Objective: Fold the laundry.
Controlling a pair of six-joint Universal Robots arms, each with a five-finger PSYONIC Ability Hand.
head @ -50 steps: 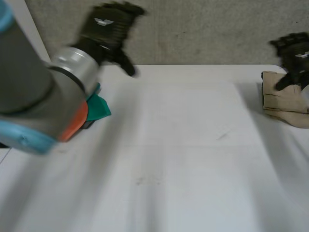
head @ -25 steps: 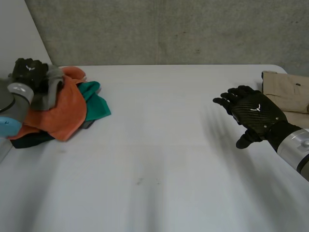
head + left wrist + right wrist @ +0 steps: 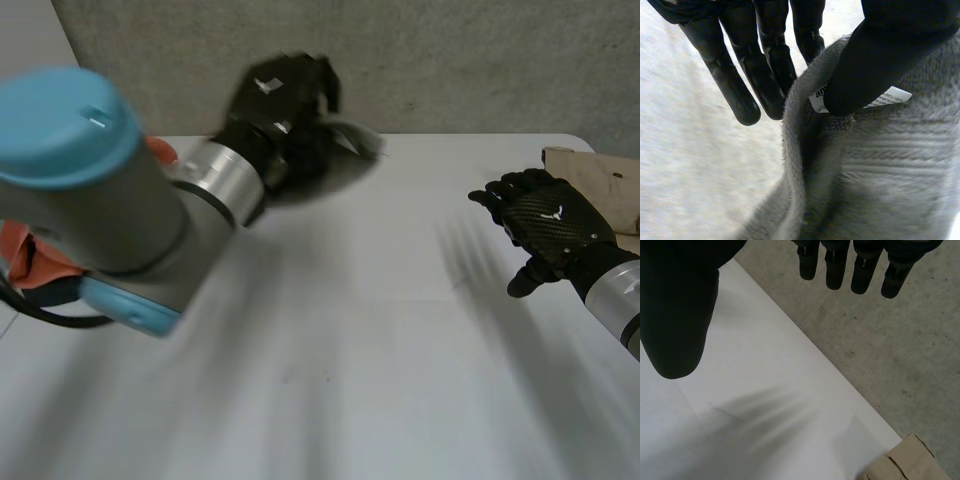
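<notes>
Two arms are raised over the table (image 3: 330, 380). Nearest, the left arm (image 3: 90, 190) is stretched across the front, and an orange pile (image 3: 25, 262) is seen just beside it. Farther out, the left hand (image 3: 280, 95) is held above the table, clenched on a grey towel (image 3: 345, 140) at one edge. In the left wrist view the thumb (image 3: 875, 60) is pressed onto the cloth right at its label (image 3: 892, 95), with the fingers (image 3: 765, 75) set against the other side of the edge. The rest of the towel hangs below the palm.

The right hand (image 3: 548, 222) is held released over the table, fingers straight, nothing in it, well apart from the towel. Just beyond it a folded beige cloth (image 3: 600, 180) lies at the table's edge.

The towel is judged soft, light and limp, so it can be expected to sag and bunch from a single hold. A second hold is best taken by the free hand at a corner along the same hemmed edge, so that the cloth can be drawn taut and laid flat.
</notes>
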